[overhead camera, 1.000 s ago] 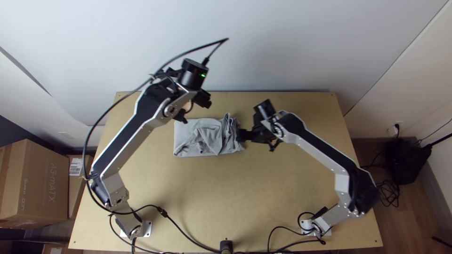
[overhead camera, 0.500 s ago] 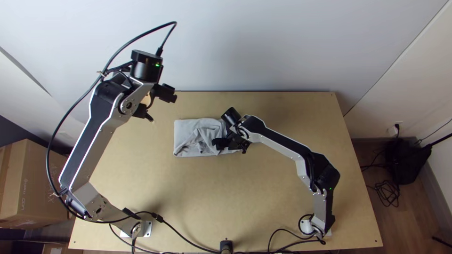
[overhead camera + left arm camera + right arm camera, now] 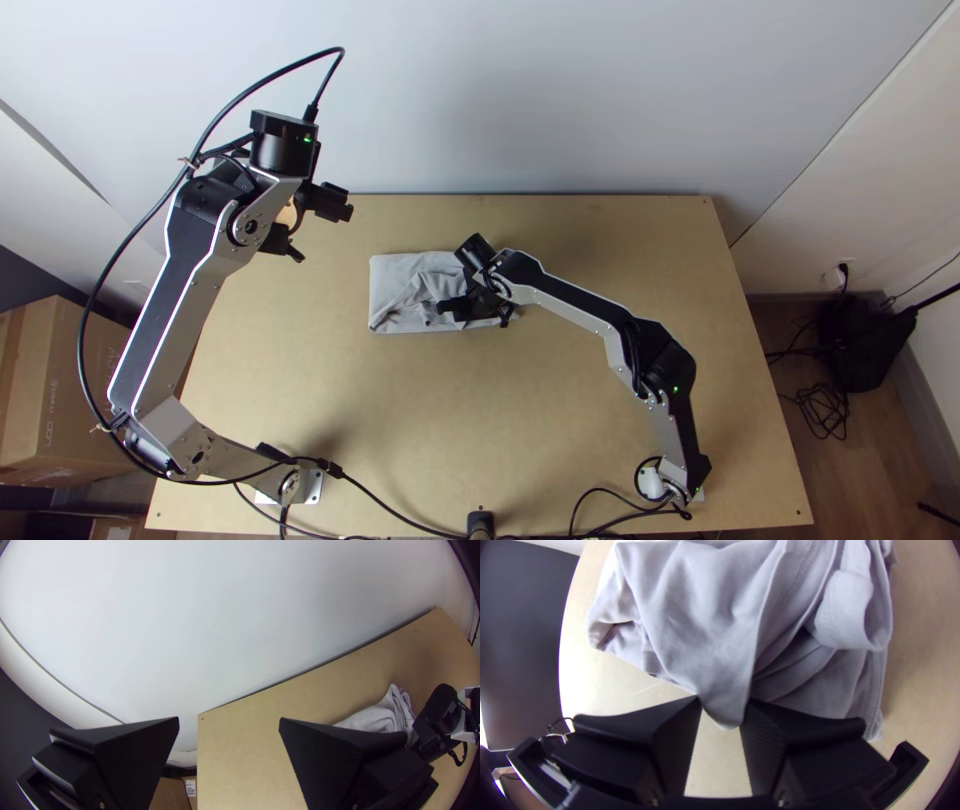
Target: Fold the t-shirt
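Bench [image 3: 400, 430]: light wood, is carrying the shirt in its far half, slightly left of the middle.
T-shirt [image 3: 395, 272]: grey, is lying in a compact folded bundle; its left end is lying fairly flat, its right part is looking rumpled; a cuff-like loop [image 3: 845, 610] is curling up from the layers in the right wrist view.
Right end effector [image 3: 447, 305]: is holding station low over the shirt's middle; fingers are standing partway apart, a pointed fold [image 3: 727, 712] lying between them; cannot tell whether both are touching it.
Left end effector [image 3: 323, 232]: is hovering above the bench's far left corner area, well apart from the shirt; fingers are standing widely spread, nothing between them.
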